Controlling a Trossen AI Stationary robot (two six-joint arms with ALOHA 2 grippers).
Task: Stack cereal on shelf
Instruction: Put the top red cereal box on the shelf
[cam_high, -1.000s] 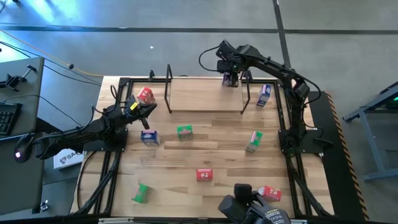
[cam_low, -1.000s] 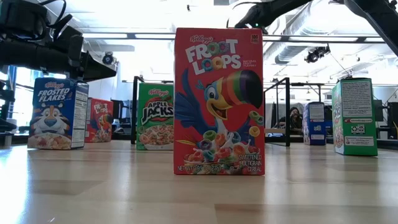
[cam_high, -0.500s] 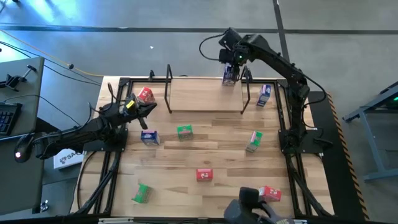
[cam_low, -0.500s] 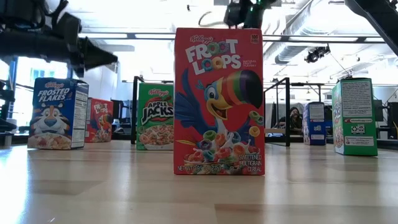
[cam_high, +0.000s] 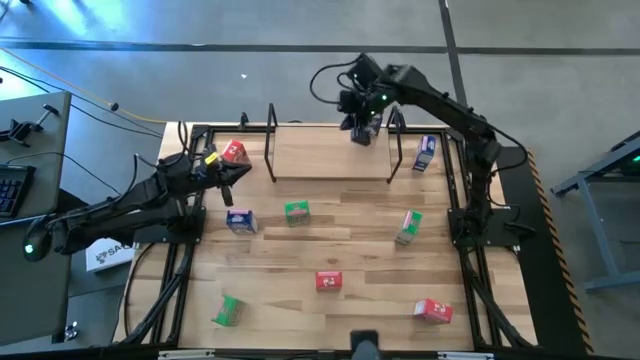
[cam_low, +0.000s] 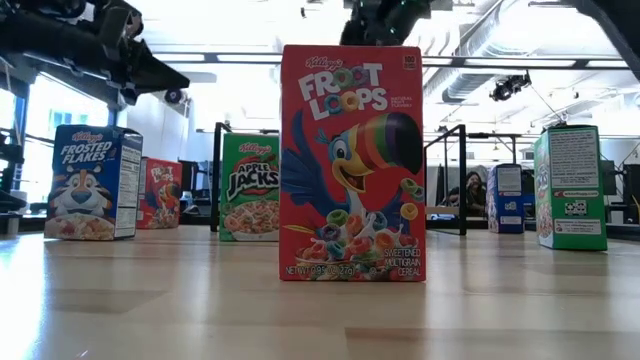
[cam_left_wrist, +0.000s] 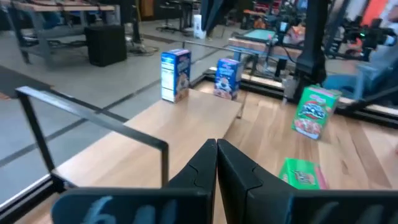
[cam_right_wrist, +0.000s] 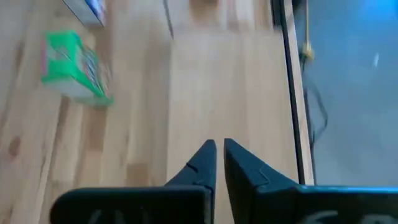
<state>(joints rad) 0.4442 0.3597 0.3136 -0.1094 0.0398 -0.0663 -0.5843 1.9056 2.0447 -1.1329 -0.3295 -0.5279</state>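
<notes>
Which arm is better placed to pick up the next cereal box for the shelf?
Left, probably. The left gripper, shut and empty, sits close to the red box and the blue box. The right gripper is over the shelf's far edge, beside a box already there.

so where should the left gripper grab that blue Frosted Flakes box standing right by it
The Frosted Flakes box stands upright, so the left gripper should probably descend from above and pinch its upper part across the narrow thickness, fingers on the two broad faces.
</notes>
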